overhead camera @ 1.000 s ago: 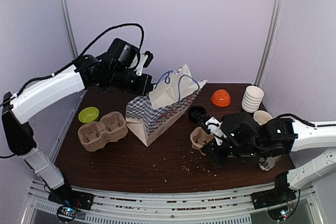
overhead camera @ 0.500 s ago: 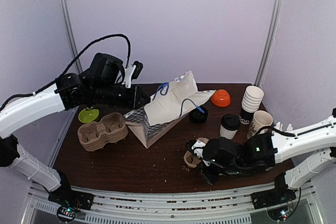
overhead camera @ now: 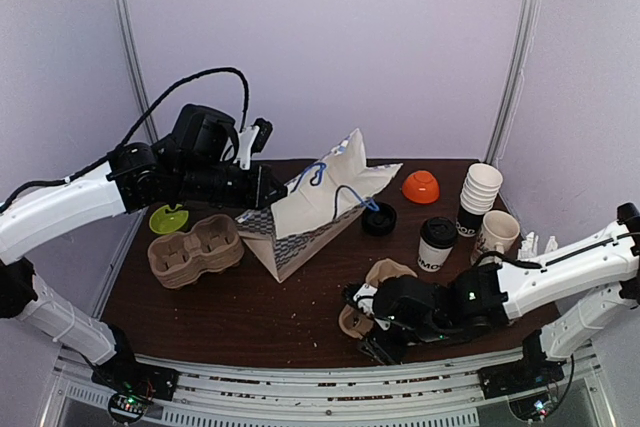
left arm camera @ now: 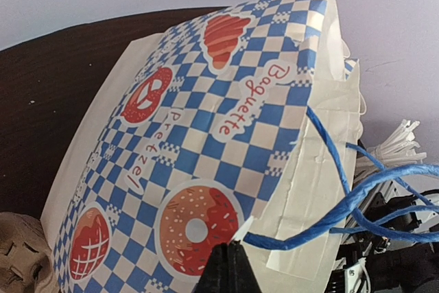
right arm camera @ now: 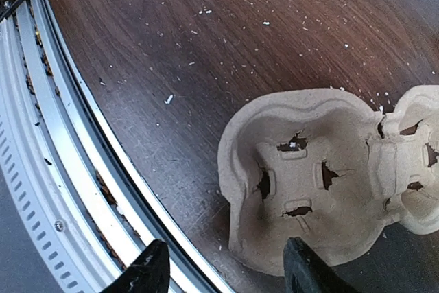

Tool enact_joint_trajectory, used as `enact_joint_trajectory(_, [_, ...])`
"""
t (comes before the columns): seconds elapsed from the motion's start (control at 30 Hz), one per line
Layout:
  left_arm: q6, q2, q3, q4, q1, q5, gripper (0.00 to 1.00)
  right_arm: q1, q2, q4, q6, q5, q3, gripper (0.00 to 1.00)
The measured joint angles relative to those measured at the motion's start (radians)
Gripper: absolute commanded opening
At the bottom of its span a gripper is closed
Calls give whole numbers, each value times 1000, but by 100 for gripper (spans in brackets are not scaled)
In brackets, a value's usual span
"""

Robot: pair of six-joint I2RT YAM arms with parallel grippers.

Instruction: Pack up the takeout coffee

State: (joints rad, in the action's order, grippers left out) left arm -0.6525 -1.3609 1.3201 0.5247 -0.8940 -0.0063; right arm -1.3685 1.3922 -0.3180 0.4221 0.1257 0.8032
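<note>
The takeout coffee [overhead camera: 437, 244], a white cup with a black lid, stands upright at the right of the table, apart from both grippers. My left gripper [overhead camera: 268, 187] [left arm camera: 233, 250] is shut on the rim of the blue-checked paper bag [overhead camera: 305, 212] [left arm camera: 206, 135], right beside its blue cord handle [left arm camera: 343, 200]. My right gripper [overhead camera: 362, 327] [right arm camera: 226, 276] is open low at the near table edge. A brown pulp cup carrier [overhead camera: 375, 285] [right arm camera: 322, 183] lies on the table, its near end between the spread fingers [right arm camera: 151, 272].
A stack of lidless cups [overhead camera: 478, 195] and a white mug [overhead camera: 497, 233] stand right of the coffee. An orange bowl [overhead camera: 421, 186] and a loose black lid [overhead camera: 378, 219] sit behind it. A second carrier [overhead camera: 195, 248] and a green bowl [overhead camera: 168, 218] lie at the left.
My right gripper carried the pulp carrier toward the near edge and has opened, leaving it on the table. The left arm shifted left early on, tugging the bag's rim.
</note>
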Motion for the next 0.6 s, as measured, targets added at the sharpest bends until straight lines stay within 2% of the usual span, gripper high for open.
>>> enact_joint_trajectory(0.17, [7, -1, 0, 0, 0, -2, 0, 12, -88, -44, 28, -8, 0, 61])
enact_joint_trajectory(0.3, [13, -2, 0, 0, 0, -2, 0, 91, -160, -72, 30, -10, 2, 54])
enact_joint_trajectory(0.4, [16, -2, 0, 0, 0, -2, 0, 179, -166, -85, 16, -29, 0, 48])
enact_joint_trajectory(0.6, [20, -5, 0, -1, 0, -1, 0, 306, -118, -99, -48, -77, -2, 47])
